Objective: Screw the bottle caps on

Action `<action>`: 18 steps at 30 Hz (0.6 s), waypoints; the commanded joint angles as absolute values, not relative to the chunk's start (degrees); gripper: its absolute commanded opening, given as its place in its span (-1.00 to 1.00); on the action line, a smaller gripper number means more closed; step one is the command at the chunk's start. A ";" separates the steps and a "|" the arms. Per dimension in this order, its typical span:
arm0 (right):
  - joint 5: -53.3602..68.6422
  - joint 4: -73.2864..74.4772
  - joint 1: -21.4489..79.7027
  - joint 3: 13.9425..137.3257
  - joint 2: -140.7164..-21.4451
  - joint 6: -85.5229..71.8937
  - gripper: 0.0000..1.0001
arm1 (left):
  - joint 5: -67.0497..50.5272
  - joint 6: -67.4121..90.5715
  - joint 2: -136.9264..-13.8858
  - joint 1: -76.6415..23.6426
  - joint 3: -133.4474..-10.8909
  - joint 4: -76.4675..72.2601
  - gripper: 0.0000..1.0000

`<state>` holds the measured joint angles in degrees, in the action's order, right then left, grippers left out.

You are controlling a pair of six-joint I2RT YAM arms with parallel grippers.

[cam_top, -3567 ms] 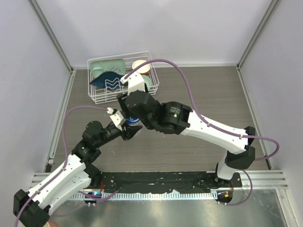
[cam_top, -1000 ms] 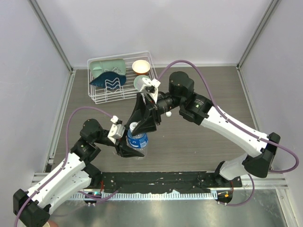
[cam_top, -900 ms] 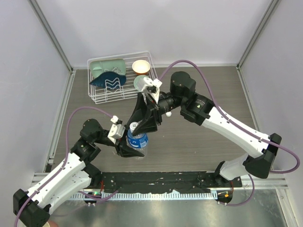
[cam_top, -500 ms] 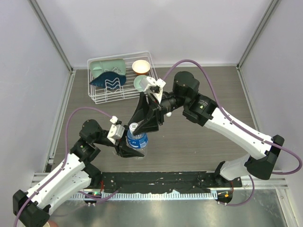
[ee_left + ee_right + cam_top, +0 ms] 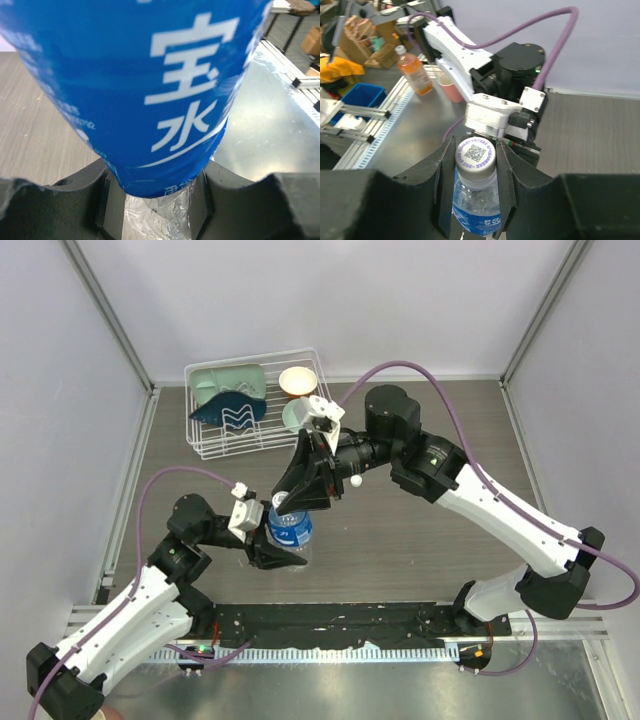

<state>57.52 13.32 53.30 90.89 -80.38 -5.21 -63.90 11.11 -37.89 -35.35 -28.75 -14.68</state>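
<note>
With the left gripper [image 5: 155,202] clamping the blue-labelled bottle [image 5: 145,90], the right gripper [image 5: 476,167] pinched the cap [image 5: 476,153] mid-screwing, and another tightening twist seemed due.

I see my left arm [image 5: 150,600] and right arm [image 5: 500,512] in white shells with black joints, purple cables [image 5: 420,368] looping off, the right gripper [image 5: 474,150] matte black.
</note>
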 commanded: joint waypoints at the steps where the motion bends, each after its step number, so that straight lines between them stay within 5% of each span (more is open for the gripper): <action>1: 42.30 26.61 53.61 93.25 -80.42 -0.26 -0.88 | -54.16 9.58 -36.74 -35.25 -28.65 -17.31 -1.00; 9: 13.92 28.47 58.60 87.54 -79.63 -2.63 -0.98 | -39.31 6.51 -36.74 -35.24 -27.34 -20.48 -1.00; 18: -34.59 34.88 70.83 93.76 -89.37 -11.68 -0.98 | -27.95 0.27 -37.00 -35.33 -26.90 -22.06 -1.00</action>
<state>-7.55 22.70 67.24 91.92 -81.69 -4.78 -34.35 5.52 -37.95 -35.14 -24.86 -11.64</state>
